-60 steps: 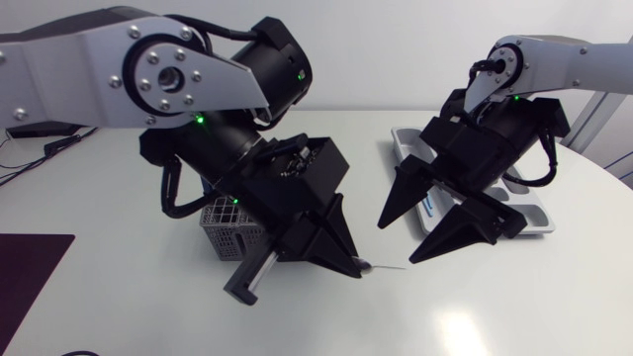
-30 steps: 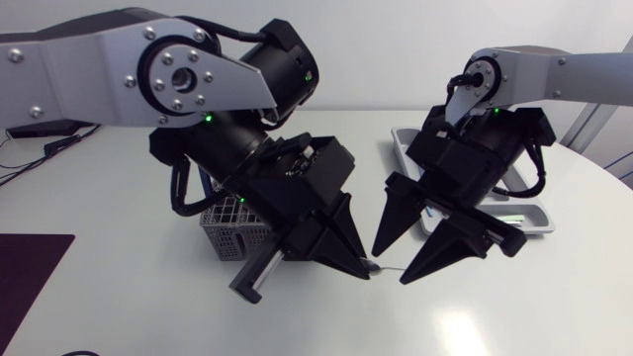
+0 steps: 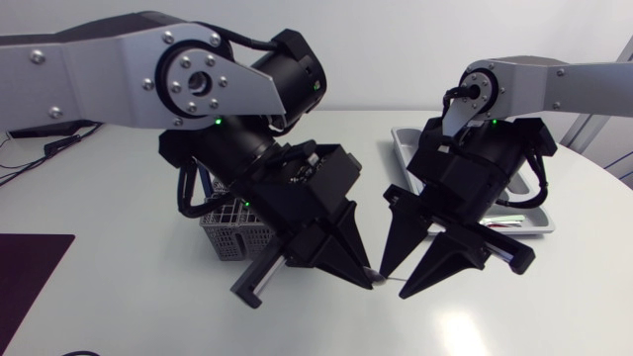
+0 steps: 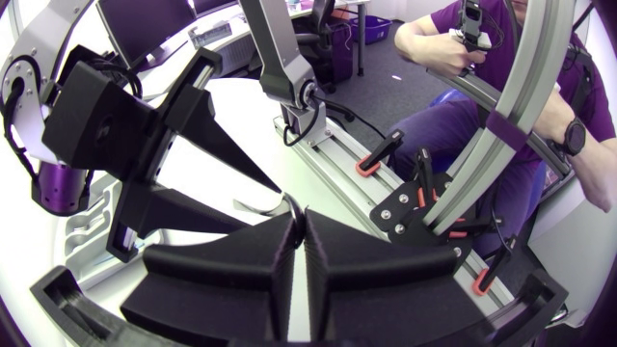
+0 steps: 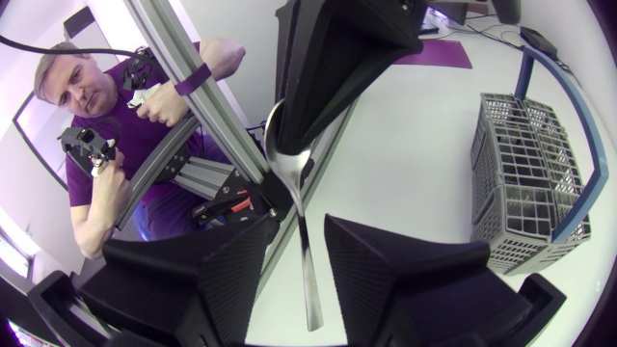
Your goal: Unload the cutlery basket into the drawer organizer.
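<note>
A metal spoon (image 5: 289, 154) is pinched at its bowl by my left gripper (image 3: 364, 276), which is shut on it above the table. Its handle (image 5: 307, 280) runs between the fingers of my right gripper (image 5: 297, 224), with a small gap still showing on each side. In the head view my right gripper (image 3: 401, 280) meets the left one tip to tip. The left wrist view shows the left gripper (image 4: 299, 226) shut, the spoon's rim (image 4: 285, 203) just ahead, and the right gripper's fingers (image 4: 193, 207) beyond. The grey cutlery basket (image 3: 223, 235) sits under my left arm.
The white drawer organizer (image 3: 401, 138) lies at the back right, mostly hidden behind my right arm. The basket (image 5: 530, 193) stands off to the side of the right gripper. White tabletop (image 3: 495, 316) lies open in front of both grippers.
My right gripper has come in toward the left one, its fingers narrowing around the spoon's handle. The left arm has shifted slightly toward it, still holding the spoon.
</note>
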### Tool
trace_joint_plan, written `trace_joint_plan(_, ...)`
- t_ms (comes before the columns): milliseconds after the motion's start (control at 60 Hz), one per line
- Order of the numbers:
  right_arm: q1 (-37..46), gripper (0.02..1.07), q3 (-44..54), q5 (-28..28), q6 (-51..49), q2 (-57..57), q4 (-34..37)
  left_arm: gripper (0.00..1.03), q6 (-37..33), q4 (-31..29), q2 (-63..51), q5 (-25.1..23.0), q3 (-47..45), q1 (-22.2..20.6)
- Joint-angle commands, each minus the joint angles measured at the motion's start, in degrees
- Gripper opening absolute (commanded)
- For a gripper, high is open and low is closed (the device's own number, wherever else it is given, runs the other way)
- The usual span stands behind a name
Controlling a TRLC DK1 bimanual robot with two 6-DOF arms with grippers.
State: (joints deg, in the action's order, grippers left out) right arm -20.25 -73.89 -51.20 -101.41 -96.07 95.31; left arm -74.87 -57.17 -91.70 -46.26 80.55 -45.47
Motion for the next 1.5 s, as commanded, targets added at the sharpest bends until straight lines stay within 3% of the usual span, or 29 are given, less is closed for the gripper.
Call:
trace_joint_plan(0, -0.1, 0.31, 1.9, -0.2, -3.3, 1.2, 1.3, 0.03, -2.1, -0.9, -1.3, -0.9, 2.0, -0.4)
trace_joint_plan(117, 0.4, 0.19, 2.7, -0.2, -4.2, 1.5, 1.3, 0.03, -2.5, -1.6, -1.6, -0.9, 2.8, -0.5)
trace_joint_plan(767, 1.1, 0.08, 5.5, -0.7, -5.4, 2.8, 1.3, 0.04, -4.1, -3.9, -3.7, -0.9, 5.7, -0.9)
trace_joint_plan(817, 1.2, 0.08, 5.7, -0.8, -5.5, 2.9, 1.3, 0.21, -3.8, -3.9, -4.5, -1.0, 6.5, -0.7)
trace_joint_plan(900, 1.2, 0.08, 5.9, -0.8, -5.6, 2.7, 1.2, 0.8, -2.6, -3.9, -5.8, -1.0, 8.4, 0.2)
trace_joint_plan(950, 1.4, 0.08, 5.9, -0.9, -5.6, 2.6, 1.1, 0.98, -1.1, -3.9, -6.9, -1.1, 10.0, 0.7)
trace_joint_plan(1350, 2.3, 0.08, 7.1, -1.3, -6.1, 2.5, 0.1, 0.99, 2.2, -3.7, -7.6, -1.5, 11.6, 3.0)
trace_joint_plan(1450, 2.6, 0.08, 6.7, -1.4, -5.6, 2.5, -1.2, 0.97, 6.0, -3.6, -8.0, -1.5, 12.9, 2.9)
trace_joint_plan(1483, 2.9, 0.08, 6.5, -1.5, -5.4, 2.6, -1.7, 0.96, 10.2, -3.7, -9.4, -1.5, 14.9, 2.9)
